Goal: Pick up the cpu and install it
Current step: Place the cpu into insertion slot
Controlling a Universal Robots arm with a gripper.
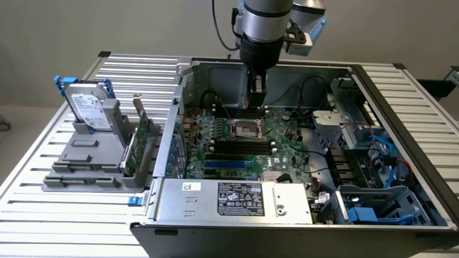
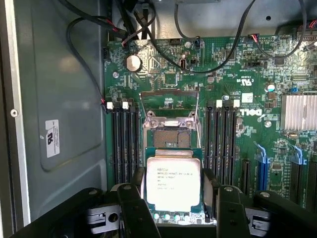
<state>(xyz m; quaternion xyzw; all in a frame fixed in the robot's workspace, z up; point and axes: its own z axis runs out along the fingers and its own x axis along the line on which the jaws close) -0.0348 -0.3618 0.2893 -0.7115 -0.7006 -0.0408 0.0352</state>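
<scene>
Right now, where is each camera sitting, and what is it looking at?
Exterior view: off the arm, higher than the open computer case, looking down into it; the robot's arm reaches down into the case.
Wrist view: on the wrist, looking along the claw at the motherboard; the claw's dark fingers grip the cpu.
Both views share the green motherboard and its open socket.

Printed in white on the green circuit board [image 2: 237,94], beyond the fingers [image 2: 131,208]: DELL. Printed on the chip [image 2: 173,181] between the fingers: lines too small to read.
</scene>
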